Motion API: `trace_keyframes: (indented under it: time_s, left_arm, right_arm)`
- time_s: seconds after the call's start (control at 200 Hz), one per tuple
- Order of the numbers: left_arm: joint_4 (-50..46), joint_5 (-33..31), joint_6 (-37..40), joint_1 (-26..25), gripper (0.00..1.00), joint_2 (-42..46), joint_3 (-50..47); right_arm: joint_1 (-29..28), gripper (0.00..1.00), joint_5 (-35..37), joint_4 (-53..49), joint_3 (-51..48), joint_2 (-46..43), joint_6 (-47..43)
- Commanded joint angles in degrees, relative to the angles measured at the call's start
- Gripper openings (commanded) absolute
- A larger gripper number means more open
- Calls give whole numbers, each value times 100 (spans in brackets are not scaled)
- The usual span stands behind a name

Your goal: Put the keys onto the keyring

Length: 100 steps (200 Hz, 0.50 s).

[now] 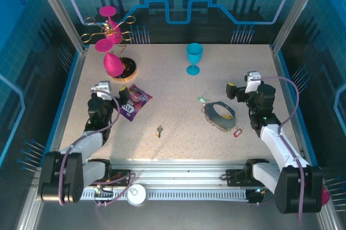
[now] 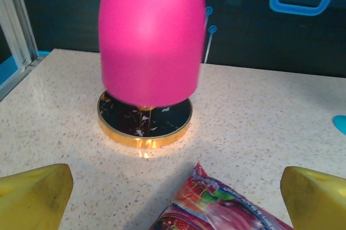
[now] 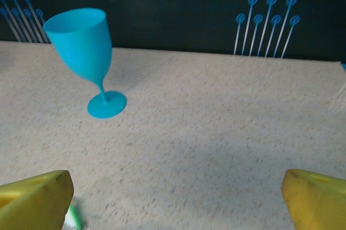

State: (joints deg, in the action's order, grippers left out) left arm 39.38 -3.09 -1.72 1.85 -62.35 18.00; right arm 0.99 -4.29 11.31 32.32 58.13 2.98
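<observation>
— Grippers first: how is the left gripper [image 1: 118, 93] set?
— Spread wide, with nothing in it. It hangs at nine o'clock on the table [image 1: 178, 78]. Its yellow fingers [image 2: 32, 195] stand either side of the far corner of a sweet packet [image 1: 134, 102]. I cannot tell whether they touch it.
— What lies beyond it?
— At ten o'clock a pink cup [image 2: 151, 35] stands mouth down over a black and gold disc [image 1: 130, 69].
— And the right gripper [image 1: 238, 90]?
— Also fully parted and empty, at three o'clock. It faces a blue goblet [image 3: 86, 51] standing upright on the table near twelve o'clock.
— Where are the keys [image 1: 159, 131]?
— Flat on the table at about seven o'clock, between the two arms and well apart from both grippers.
— And the keyring [image 1: 212, 117]?
— It is the small red clip beside a dark floppy loop at four o'clock, near the right gripper. A green tag [image 1: 201, 99] sits at the loop's ten o'clock edge and the red clip [image 1: 237, 132] at its four o'clock edge. Keys and keyring lie well apart.
</observation>
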Motion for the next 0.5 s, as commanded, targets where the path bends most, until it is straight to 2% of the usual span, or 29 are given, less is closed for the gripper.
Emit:
trace_keyframes:
  time_s: [0.0,0.12,0.205,0.305,0.41,0.495]
  left_arm:
    - [-1486,646,263,61,99,513,399]
    - [-1995,1253,230,24,98,927,451]
    - [-2212,1239,90,-223,96,1124,415]
    - [-2289,1073,14,-973,95,1134,329]
    - [-2352,658,-5,-1888,94,887,401]
    - [-2349,573,110,-2315,94,637,544]
  right_arm:
    - [91,100,-930,-1974,562,117,-233]
    - [-147,89,-1358,-3337,1280,568,-1132]
    - [-639,80,-961,-3907,1531,811,-1913]
    - [-1216,79,-598,-4196,1609,1006,-2769]
    - [-1391,79,-1020,-4209,1642,1224,-3275]
    - [-1412,75,-1436,-4255,1664,1426,-3934]
